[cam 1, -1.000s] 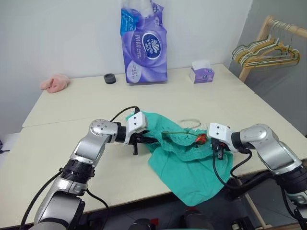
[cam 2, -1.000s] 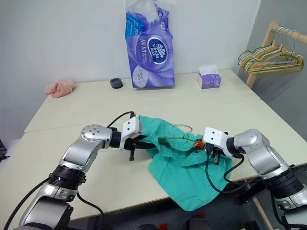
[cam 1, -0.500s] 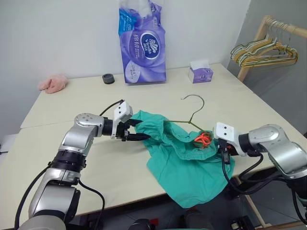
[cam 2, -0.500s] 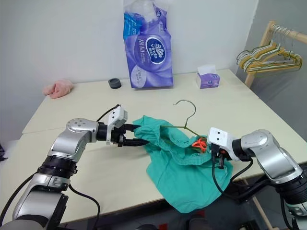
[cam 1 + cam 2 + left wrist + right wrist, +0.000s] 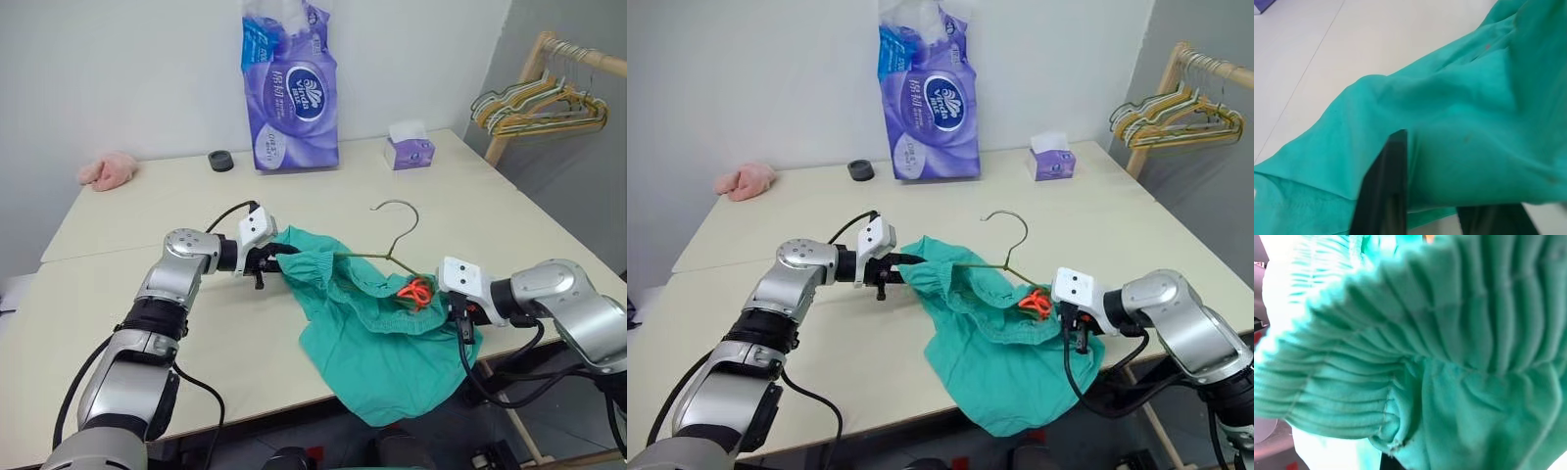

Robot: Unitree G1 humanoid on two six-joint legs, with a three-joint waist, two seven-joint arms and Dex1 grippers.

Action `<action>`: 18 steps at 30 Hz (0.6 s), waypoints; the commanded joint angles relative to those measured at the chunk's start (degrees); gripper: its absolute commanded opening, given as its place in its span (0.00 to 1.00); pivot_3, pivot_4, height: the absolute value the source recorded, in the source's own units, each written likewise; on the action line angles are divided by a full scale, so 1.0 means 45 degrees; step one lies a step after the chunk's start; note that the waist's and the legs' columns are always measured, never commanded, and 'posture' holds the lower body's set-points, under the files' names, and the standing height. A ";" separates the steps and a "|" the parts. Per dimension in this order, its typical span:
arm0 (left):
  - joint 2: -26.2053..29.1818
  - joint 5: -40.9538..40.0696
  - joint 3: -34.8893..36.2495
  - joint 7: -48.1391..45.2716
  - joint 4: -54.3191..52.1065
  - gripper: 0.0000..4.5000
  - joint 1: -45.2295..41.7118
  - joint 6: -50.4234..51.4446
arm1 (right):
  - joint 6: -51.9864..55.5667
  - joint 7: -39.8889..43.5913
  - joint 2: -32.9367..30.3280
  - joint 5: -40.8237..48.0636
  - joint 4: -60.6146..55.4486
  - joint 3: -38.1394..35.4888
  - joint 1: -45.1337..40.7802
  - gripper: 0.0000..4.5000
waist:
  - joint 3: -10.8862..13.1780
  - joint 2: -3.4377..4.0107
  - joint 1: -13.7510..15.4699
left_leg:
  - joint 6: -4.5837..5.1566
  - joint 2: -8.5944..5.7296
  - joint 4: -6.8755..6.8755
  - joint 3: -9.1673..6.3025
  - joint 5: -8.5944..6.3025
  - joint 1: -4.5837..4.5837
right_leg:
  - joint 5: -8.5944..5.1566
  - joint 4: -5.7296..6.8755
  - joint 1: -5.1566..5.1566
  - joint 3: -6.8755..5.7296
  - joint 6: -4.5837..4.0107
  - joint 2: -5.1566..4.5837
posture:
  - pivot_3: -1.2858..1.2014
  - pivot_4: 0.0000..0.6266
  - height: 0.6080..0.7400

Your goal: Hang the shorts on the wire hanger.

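The teal-green shorts [image 5: 377,338] lie crumpled near the table's front edge, with one leg drooping over it. The wire hanger [image 5: 404,238] runs through the gathered waistband, and its hook rises behind the cloth. An orange-red drawstring [image 5: 416,290] bunches at the waistband's right end. My left gripper [image 5: 277,262] is closing on the left edge of the shorts. In the left wrist view, a black finger [image 5: 1383,191] presses against the teal cloth. My right gripper [image 5: 461,328] is shut on the waistband just right of the drawstring, its fingers buried in the cloth.
At the back of the table [image 5: 147,294] stand a tall purple tissue pack [image 5: 292,93], a small purple tissue box [image 5: 411,149] and a black roll [image 5: 221,161]. A pink cloth lump [image 5: 108,169] lies far left. A bunch of hangers [image 5: 534,106] hangs on a wooden rack at the right.
My left gripper drew back from the shorts, opened, and is now closing on their left edge. The right gripper lifted the waistband a little. The hanger's hook now stands up behind the cloth.
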 commanded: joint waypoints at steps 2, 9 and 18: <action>0.0195 0.0362 0.0297 0.0381 0.0444 0.00 -0.0452 -0.1083 | 0.0069 -0.0026 -0.0349 0.0242 -0.0385 -0.0468 0.0185 0.00 | 0.0000 0.0000 0.0004 | 0.0001 0.0000 0.0000 0.0001 0.0000 -0.0002 | 0.0000 -0.0001 0.0000 0.0001 0.0000 0.0000 | 0.43 0.04 1.00; 0.0226 0.0861 0.0360 0.1146 0.1261 0.00 -0.0579 -0.2050 | 0.0032 0.0168 -0.0891 0.0376 -0.0268 -0.0647 0.0873 0.00 | 0.0000 -0.0001 0.0013 | 0.0002 0.0000 0.0001 -0.0001 -0.0001 -0.0004 | 0.0000 -0.0002 0.0000 -0.0002 0.0001 -0.0002 | 0.43 0.04 1.00; -0.0051 0.0900 0.0279 0.1270 0.1024 0.00 -0.0421 -0.2103 | 0.0203 -0.0127 -0.0851 0.0671 -0.0660 -0.0751 0.0965 0.00 | 0.0001 -0.0002 0.0013 | 0.0005 0.0000 0.0001 0.0000 -0.0003 -0.0004 | -0.0001 0.0000 0.0001 -0.0002 0.0002 -0.0002 | 0.43 0.04 1.00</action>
